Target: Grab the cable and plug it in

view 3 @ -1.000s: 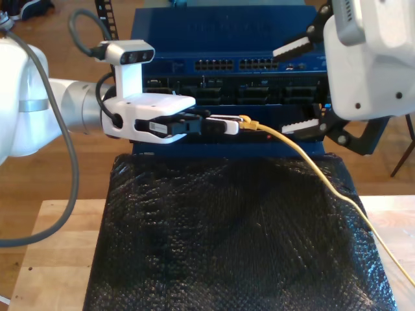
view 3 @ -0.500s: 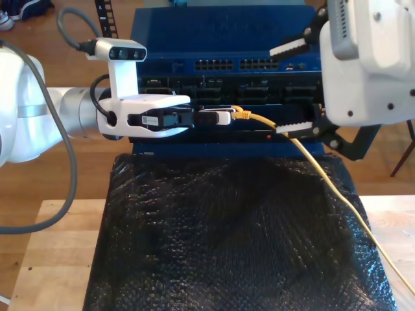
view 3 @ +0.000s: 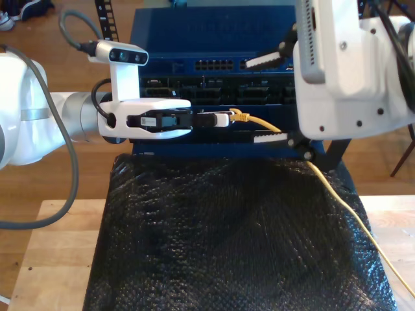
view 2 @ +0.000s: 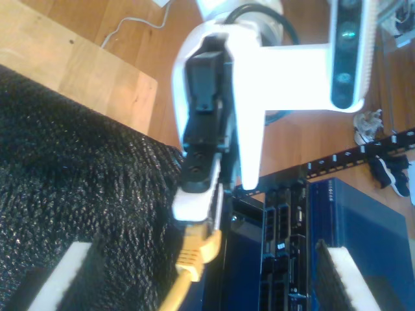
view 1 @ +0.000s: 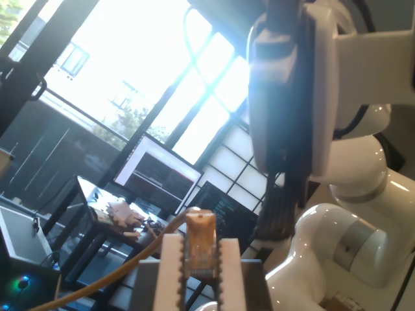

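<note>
**Cable plug pinched at the rack face**

My first gripper (view 3: pixel 224 119) pinches the plug of the cable (view 3: pixel 337 197) between its white fingers (view 1: pixel 170 272), just in front of the blue rack unit (view 3: pixel 214 32). My second gripper (view 3: pixel 267 100) stands spread beside it, its serrated pads (view 2: pixel 340 275) apart. The cable trails across the black mat (view 3: pixel 233 240) toward the exterior view's lower right corner. No writing is legible

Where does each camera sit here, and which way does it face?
Exterior view: in front, looking over the black mat at the blue rack; both arms show.
First wrist view: on my first end effector, facing the other arm and windows, cable plug pinched.
Second wrist view: on my second end effector, facing the first.
Shared: the cable.
</note>
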You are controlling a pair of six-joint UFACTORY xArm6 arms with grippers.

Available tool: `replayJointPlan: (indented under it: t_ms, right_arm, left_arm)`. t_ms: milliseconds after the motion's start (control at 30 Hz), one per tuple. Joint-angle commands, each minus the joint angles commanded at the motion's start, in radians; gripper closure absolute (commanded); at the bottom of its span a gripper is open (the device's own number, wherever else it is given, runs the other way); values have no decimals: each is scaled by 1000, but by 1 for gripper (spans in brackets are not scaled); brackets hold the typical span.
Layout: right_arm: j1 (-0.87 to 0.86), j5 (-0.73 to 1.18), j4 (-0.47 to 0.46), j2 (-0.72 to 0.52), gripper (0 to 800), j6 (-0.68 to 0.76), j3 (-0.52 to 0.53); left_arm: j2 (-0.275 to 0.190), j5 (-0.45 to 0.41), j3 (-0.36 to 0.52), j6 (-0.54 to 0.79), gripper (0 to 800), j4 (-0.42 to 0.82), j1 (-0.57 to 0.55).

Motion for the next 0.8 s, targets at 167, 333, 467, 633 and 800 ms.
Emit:
replayJointPlan:
  t_ms: [167,333,467,633,800]
  right_arm:
    - [11,-5,0,0,58,-2,6]
    - [17,-46,-2,-20,102,-5,26]
    - [18,-66,-2,-20,122,-6,35]
    - [40,-80,-2,-20,122,-29,44]
    - [51,-115,-2,-21,120,-40,61]
  left_arm:
    - [6,38,0,-5,793,-32,0]
    - [9,40,0,-11,792,-34,0]
    - [9,43,0,-12,792,-32,0]
    - [9,55,2,-52,785,-32,0]
    - [11,63,5,-64,780,-34,0]
